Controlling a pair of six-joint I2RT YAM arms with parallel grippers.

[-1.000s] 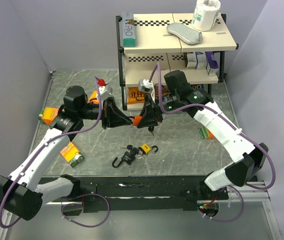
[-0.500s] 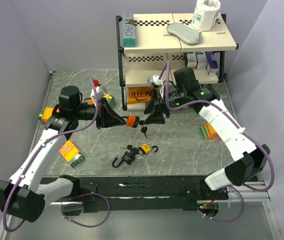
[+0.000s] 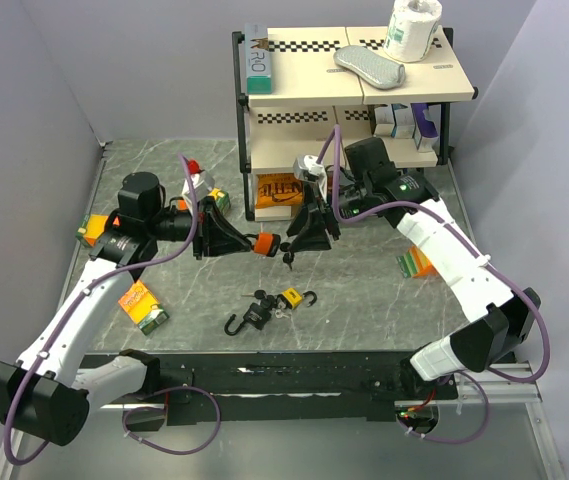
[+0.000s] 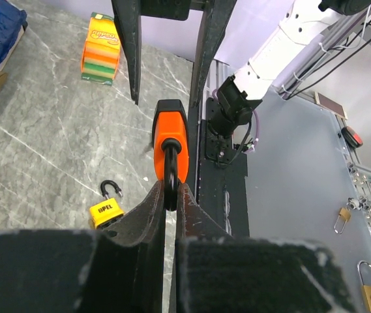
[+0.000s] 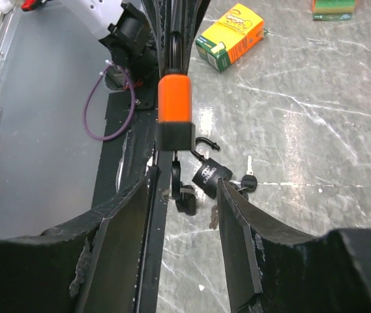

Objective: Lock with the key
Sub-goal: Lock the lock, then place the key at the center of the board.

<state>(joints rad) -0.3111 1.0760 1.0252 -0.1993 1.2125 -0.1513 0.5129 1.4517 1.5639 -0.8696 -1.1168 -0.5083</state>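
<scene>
Right tool (image 5: 185,186), released around the key (image 5: 175,184), could knock it from the orange padlock (image 5: 173,98) clenched in the left tool (image 4: 170,190) by closing off-centre.

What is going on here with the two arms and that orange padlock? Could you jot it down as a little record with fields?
Left tool: shut on the shackle of the orange padlock, holding it above the table
Right tool: open, its fingers either side of the key
Key position: hanging at the orange padlock's base; how far in it sits cannot be told
Lying on the table: black padlock and yellow padlock, both with open shackles
</scene>
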